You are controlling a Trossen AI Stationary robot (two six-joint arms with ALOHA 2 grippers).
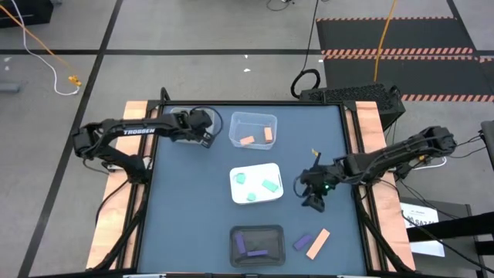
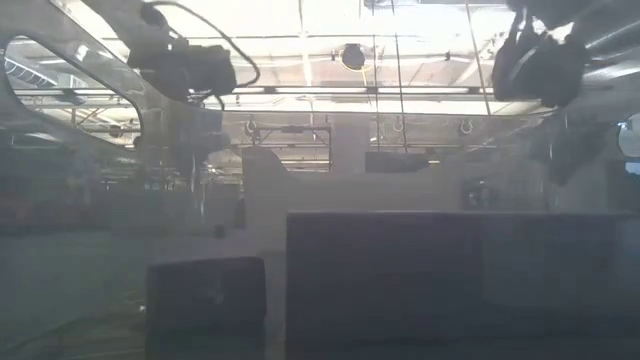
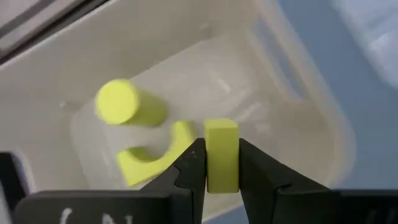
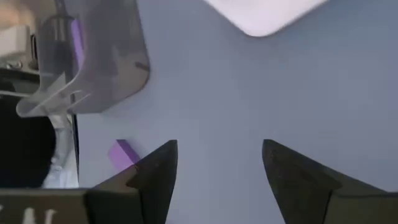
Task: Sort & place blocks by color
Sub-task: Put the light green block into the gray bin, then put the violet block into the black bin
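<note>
Gripping a yellow-green block (image 3: 221, 155), the left gripper (image 3: 221, 169) hung over the clear tray (image 3: 298, 118) at the table's far-left corner. The right gripper (image 4: 217, 171) hovered near the right edge, fingers spread, by a purple block (image 4: 122, 153).

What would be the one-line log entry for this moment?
left gripper: shut on yellow-green block, over clear tray | right gripper: open, above table near purple block

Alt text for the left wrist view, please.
The left gripper is shut on a yellow-green block above a clear tray. Two more yellow-green pieces lie in the tray, a cylinder and a curved piece.
</note>
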